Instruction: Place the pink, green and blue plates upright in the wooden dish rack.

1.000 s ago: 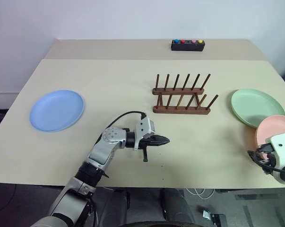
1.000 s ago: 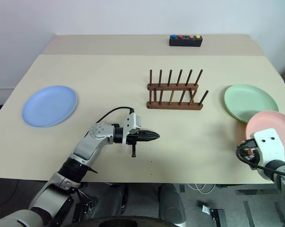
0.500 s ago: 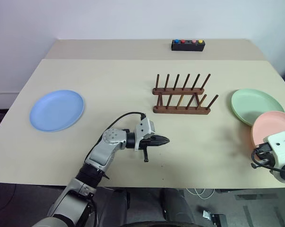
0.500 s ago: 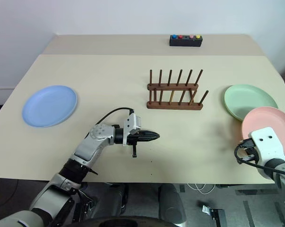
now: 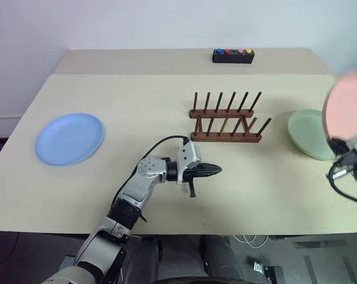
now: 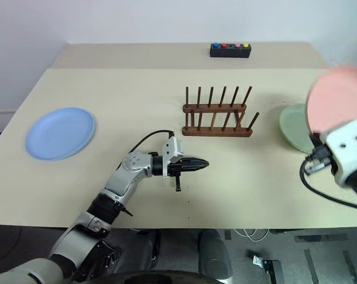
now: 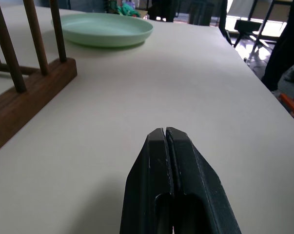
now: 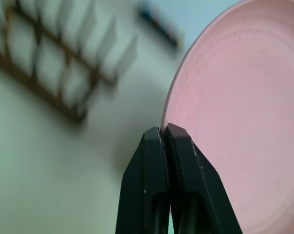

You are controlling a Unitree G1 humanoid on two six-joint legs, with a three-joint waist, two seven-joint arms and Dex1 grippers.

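left gripper (image 5: 216, 171), nearest, fingers pressed together on nothing, points level toward the robot's right, over bare table (image 5: 137, 94). right gripper (image 8: 166, 131), raised at the right edge, pinches the pink plate (image 6: 337, 98) by its rim, plate lifted and near upright. the plate looks stiff, light and smooth, so likely to swing; the rim is the sensible hold. farther: green plate (image 5: 308, 134) flat beside the empty wooden dish rack (image 5: 225, 118); blue plate (image 5: 69, 138) flat, far left.
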